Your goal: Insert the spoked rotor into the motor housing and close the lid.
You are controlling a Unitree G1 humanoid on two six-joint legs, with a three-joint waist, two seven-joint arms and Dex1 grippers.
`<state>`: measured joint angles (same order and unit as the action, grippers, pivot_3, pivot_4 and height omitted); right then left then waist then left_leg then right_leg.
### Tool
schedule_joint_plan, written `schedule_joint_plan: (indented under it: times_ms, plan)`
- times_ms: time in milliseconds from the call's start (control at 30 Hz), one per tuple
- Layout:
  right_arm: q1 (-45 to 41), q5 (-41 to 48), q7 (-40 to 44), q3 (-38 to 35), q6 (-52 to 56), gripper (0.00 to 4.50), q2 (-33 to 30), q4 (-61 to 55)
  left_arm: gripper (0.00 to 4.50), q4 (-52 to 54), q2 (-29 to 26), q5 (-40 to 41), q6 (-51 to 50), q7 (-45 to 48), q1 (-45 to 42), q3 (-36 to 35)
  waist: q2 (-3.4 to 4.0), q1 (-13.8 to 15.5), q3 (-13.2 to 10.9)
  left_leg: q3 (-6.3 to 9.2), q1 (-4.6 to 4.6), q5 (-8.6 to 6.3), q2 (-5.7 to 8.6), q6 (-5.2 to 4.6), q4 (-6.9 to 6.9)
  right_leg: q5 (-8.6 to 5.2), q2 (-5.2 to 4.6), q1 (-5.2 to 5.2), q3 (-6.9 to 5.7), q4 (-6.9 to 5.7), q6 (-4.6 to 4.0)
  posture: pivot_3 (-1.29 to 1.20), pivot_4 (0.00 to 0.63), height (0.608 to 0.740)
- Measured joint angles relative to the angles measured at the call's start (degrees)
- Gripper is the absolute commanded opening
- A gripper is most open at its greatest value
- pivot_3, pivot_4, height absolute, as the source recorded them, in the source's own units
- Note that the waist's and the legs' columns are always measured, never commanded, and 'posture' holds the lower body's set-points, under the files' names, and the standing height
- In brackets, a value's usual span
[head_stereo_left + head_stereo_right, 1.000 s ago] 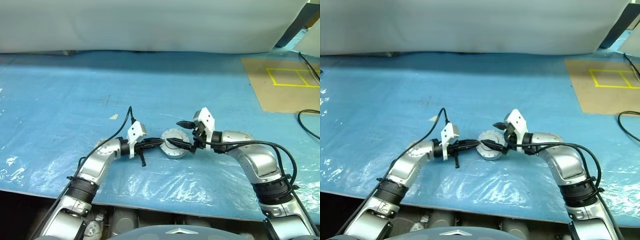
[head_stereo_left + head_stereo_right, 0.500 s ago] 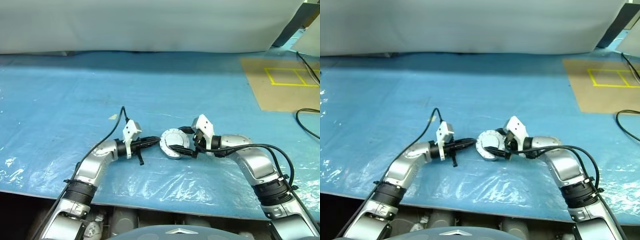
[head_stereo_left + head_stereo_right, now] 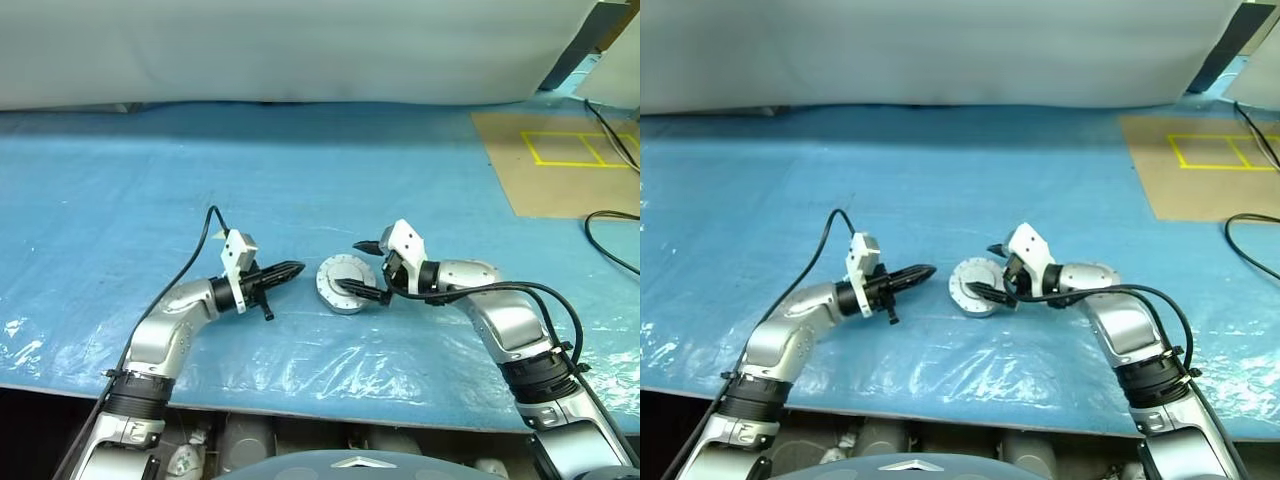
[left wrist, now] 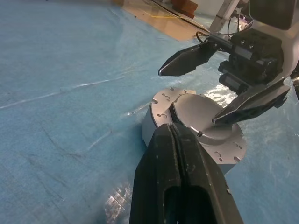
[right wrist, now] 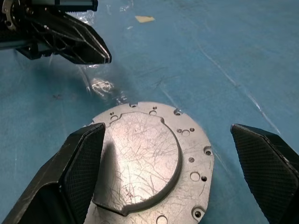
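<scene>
Now: lid [image 5: 140, 156] closed on motor housing [image 3: 345, 284], mid-tabletop [image 3: 150, 180] | left gripper [image 3: 290, 269] jaws shut, empty, just beside | right gripper [image 3: 362, 268] jaws wide, straddling lid | step: I judge closing finished; next: withdraw.

Blue sheet [image 3: 150, 170] is bare toward the far edge. The closed motor housing [image 3: 345, 284] sits mid-sheet, right gripper [image 3: 367, 268] straddling it. Left gripper [image 3: 292, 269] sits just beside it.

Motor housing [image 3: 345, 285] on the table [image 3: 150, 180] — lid [image 5: 138, 156] on top, left hand [image 3: 297, 268] left of it, right hand [image 3: 362, 268] straddling its right side
</scene>
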<state>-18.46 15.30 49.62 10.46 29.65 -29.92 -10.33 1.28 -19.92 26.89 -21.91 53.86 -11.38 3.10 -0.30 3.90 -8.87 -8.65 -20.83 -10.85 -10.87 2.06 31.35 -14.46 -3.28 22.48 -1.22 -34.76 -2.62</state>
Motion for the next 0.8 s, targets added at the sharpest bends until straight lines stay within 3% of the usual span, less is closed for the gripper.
schedule_joint_plan:
  times_ms: [267, 500, 800]
  plan:
    - [-0.9, 9.5, -0.2, -7.6, 12.0, 4.49, -1.3, -2.1, 0.0, 2.9, 0.7, 1.5, -1.5, -0.4, 0.7, 0.2, 0.0, 0.2, 0.0, 0.0, -0.04, 0.01, 0.03, -0.01, 0.04, -0.02, -0.01, -0.02, -0.02, 0.0, -0.04, 0.0, 0.15, 0.74]
    - [5.3, 24.8, 2.5, -17.2, 36.0, 4.49, -7.9, 0.5, 0.0, 3.8, 0.7, 2.5, -2.8, -0.2, 0.8, 1.4, 0.0, 0.4, 0.0, 0.0, -0.04, 0.06, 0.02, -0.1, 0.01, -0.04, 0.04, -0.09, -0.08, 0.04, -0.06, 0.0, 0.15, 0.74]
    - [5.2, 26.5, -2.6, -18.4, 39.6, 4.49, -2.7, 5.0, 0.0, -1.0, 3.9, -2.0, 1.5, 0.8, -1.8, 7.3, 0.04, 0.2, 0.0, -0.01, 0.24, 0.03, -0.02, -0.04, 0.23, 0.02, 0.0, -0.29, -0.06, -0.03, -0.16, 0.0, 0.15, 0.74]
